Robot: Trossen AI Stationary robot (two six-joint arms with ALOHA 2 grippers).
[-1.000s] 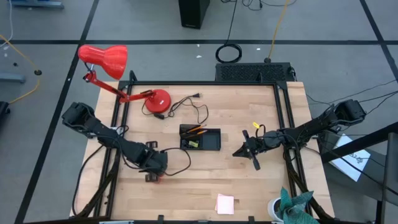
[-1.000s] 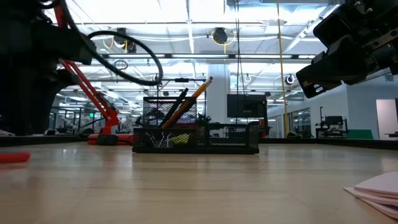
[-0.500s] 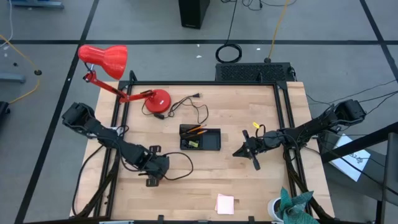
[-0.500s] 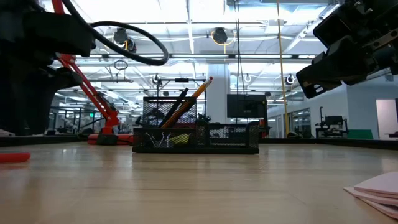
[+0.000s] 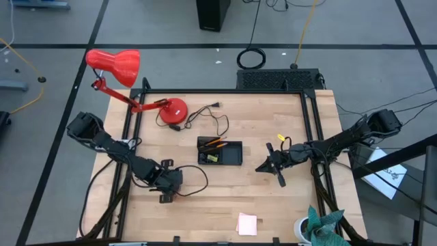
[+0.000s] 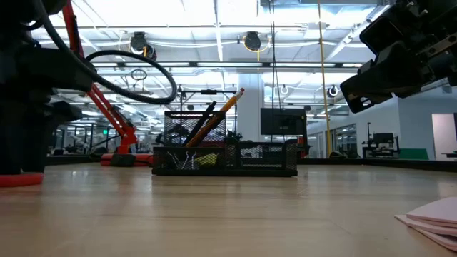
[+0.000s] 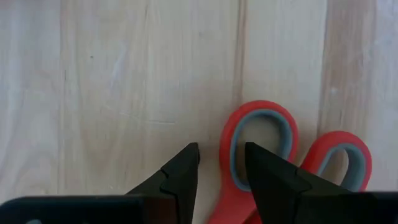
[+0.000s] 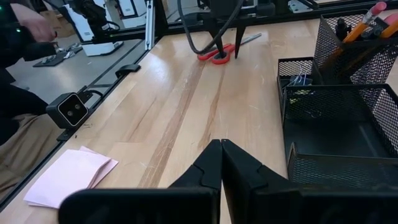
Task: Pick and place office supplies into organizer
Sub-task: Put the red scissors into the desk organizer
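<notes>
Left pincer [image 7: 221, 163] over scissors [image 7: 267, 155], lower right of wrist frame.
Fingers spread, nothing pinched; straddle one red loop squarely before closing. Right pincer [image 8: 221, 155] pressed together, idle.

Bright, even overhead light; sharp

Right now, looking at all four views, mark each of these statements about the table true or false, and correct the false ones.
1. The red-handled scissors lie flat on the wooden table. True.
2. The left gripper has lifted the scissors clear of the table. False: its jaws stand open, straddling one side of a handle loop, and the scissors still lie on the wood.
3. The right gripper has its jaws shut and holds nothing. True.
4. The black mesh organizer is empty. False: orange pencils stand in it.
5. The pink sticky-note pad is inside the organizer. False: it lies on the table near the front edge.
</notes>
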